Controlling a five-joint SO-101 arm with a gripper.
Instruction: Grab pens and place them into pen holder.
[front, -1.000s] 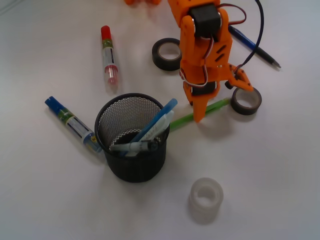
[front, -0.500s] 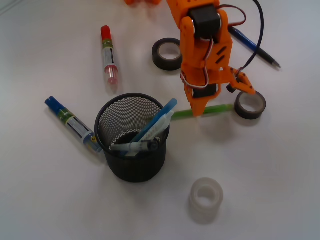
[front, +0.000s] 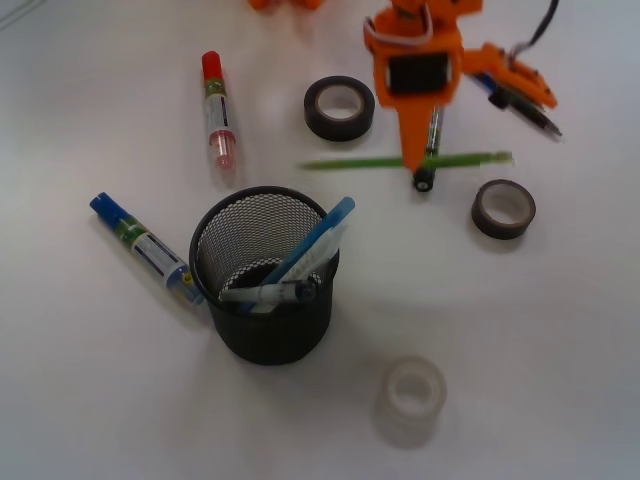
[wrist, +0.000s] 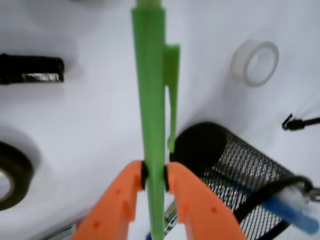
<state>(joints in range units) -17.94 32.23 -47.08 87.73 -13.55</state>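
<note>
My gripper (wrist: 154, 176) is clamped on the green pen (front: 400, 162), lifted near the bench's far edge; it looks light, stiff and slick, so a mid-barrel pinch suits.

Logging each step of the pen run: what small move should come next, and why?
Probably carry the green pen over the holder. The hand is shut on the pen and lifted clear, but the holder sits off to one side, not under it.

The green pen (front: 400, 161) hangs level in the air, pinched in the middle. The black mesh pen holder (front: 266, 276) stands upright, with a light blue pen (front: 318, 240) leaning inside. A dark blue pen (front: 525, 106) lies far right.
</note>
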